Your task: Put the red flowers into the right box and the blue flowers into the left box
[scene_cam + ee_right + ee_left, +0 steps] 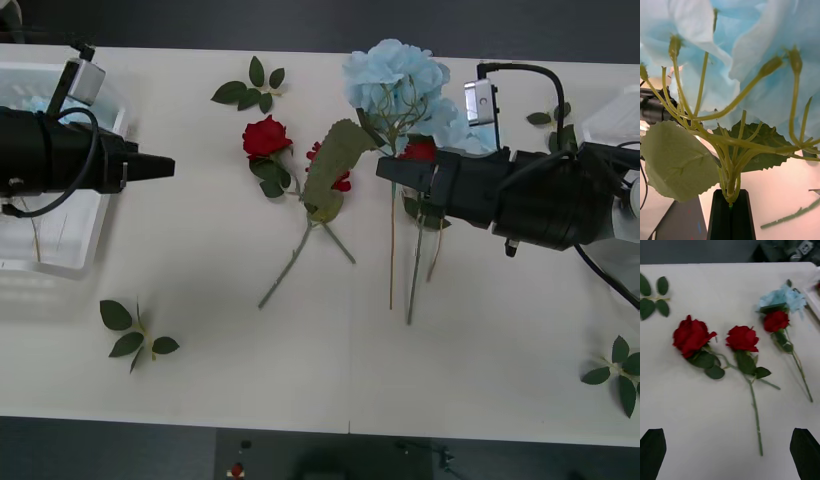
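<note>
Black fingers of the right gripper (730,204) clamp a blue flower (400,85) at its stiff stem junction, raised above mid-table. Petals crush easily; grip stems only. Beyond, the left gripper (730,453) spreads wide beside the left box (60,262).

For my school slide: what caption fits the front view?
Right hand lifts a blue flower over red roses.
</note>
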